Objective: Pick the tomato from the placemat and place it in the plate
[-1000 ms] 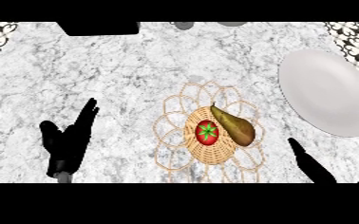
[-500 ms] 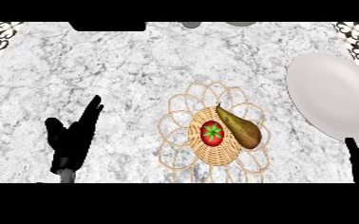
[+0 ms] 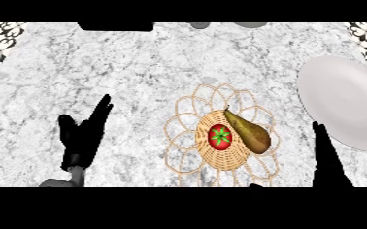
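right hand [image 3: 328, 157] back in view — tomato [image 3: 221, 137] unmoved, plate [image 3: 337, 102]

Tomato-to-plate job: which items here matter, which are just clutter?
Job: tomato, woven placemat under it, white plate, right hand.
Clutter: brown pear beside the tomato on the placemat; left hand, open, resting at lower left.

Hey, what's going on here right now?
A robot is at a marble counter, set to move a tomato to a plate. The tomato sits untouched on a wicker placemat, right beside a pear. The left hand rests open at the lower left. The right hand is open at the lower right, just below the plate, holding nothing.
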You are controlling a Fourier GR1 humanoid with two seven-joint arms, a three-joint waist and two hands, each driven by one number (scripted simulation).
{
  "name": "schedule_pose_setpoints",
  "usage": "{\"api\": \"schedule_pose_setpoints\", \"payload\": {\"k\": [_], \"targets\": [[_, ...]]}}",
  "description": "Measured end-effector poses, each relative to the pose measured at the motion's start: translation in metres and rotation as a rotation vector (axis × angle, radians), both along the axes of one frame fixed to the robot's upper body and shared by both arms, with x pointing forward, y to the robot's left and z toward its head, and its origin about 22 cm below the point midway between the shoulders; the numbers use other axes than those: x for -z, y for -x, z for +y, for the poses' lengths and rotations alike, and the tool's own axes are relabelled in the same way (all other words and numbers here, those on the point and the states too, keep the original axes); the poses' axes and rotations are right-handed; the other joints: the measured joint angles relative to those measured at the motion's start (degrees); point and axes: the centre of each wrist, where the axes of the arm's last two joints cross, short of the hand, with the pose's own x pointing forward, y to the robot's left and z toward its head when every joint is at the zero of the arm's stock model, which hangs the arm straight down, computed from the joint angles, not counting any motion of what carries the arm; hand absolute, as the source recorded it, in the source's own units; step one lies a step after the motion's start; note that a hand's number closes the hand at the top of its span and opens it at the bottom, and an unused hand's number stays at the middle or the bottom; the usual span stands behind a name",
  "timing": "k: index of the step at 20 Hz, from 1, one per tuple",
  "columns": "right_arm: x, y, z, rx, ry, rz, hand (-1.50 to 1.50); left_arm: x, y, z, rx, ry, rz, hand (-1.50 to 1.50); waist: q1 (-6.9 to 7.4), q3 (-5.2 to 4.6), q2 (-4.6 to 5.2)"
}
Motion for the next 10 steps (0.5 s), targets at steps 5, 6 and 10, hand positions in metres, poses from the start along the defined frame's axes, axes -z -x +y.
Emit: {"api": "schedule_pose_setpoints", "payload": {"k": [5, 6, 10], "targets": [[0.001, -0.023, 0.037, -0.022, 0.02, 0.046, -1.5, 0.001, 0.002, 0.002, 0.001, 0.013, 0.002, 0.0, -0.04, 0.16, -0.2], [0.001, -0.026, 0.042, -0.032, 0.018, 0.057, -1.5, 0.0, 0.001, 0.003, 0.002, 0.019, 0.007, 0.0, -0.19, 0.18, -0.22], [0.005, -0.04, 0.06, -0.071, 0.018, 0.098, -1.5, 0.001, 0.002, 0.004, 0.009, 0.019, 0.005, 0.0, -0.38, 0.3, -0.33]]}}
